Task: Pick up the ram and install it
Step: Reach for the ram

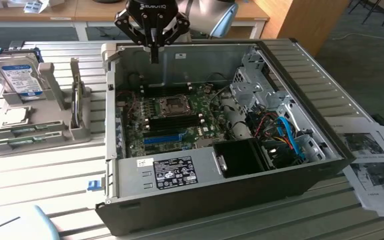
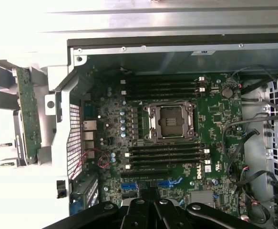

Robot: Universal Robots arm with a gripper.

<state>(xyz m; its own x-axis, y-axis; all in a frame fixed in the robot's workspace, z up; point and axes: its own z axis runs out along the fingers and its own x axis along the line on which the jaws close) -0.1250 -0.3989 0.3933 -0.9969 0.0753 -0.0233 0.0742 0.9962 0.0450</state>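
The black tool [image 1: 154, 55] is closed, empty. The thin green circuit-board ram stick [image 2: 26, 114] looks light, stiff and fragile; best gripped across its faces.

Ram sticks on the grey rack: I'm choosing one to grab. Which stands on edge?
Both ram sticks, in the low holders at the rack's front; the board between the upright posts is a larger card, not ram.
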